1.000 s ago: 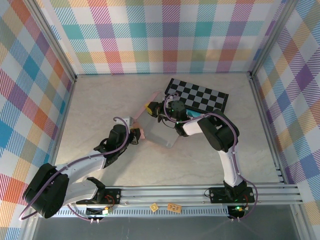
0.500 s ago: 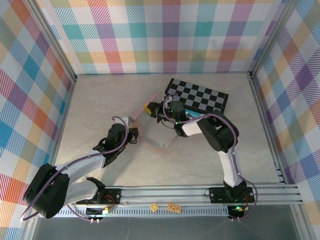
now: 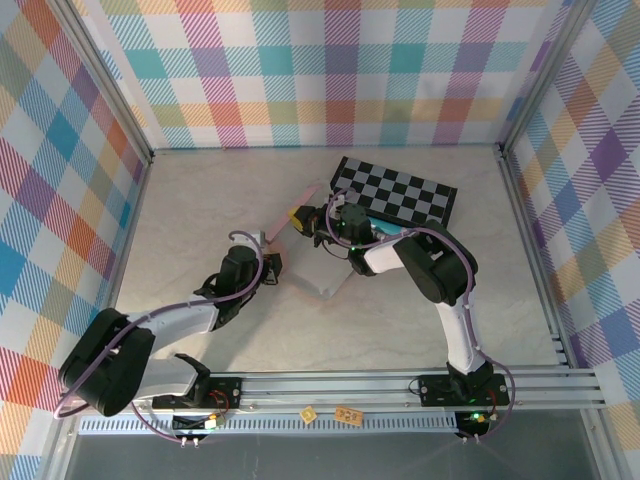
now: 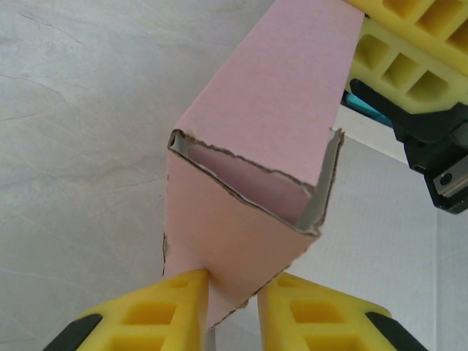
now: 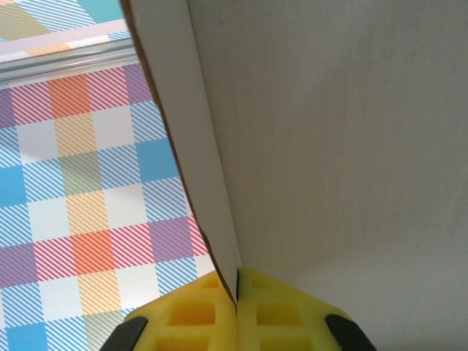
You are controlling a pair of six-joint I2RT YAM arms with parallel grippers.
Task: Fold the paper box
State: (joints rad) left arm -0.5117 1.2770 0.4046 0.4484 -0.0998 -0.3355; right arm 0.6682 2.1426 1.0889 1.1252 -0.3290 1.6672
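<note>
Pinching one end, right end effector holds the paper box; left end effector (image 4: 232,300) is part open at the other.

The left claw (image 4: 232,281) has shifted, tilting the paper box (image 4: 256,146) differently.

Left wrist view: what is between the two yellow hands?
The pink box fills that gap, seen in the left wrist view. The left hand is part open at its near flap and the right hand holds its far end.
</note>
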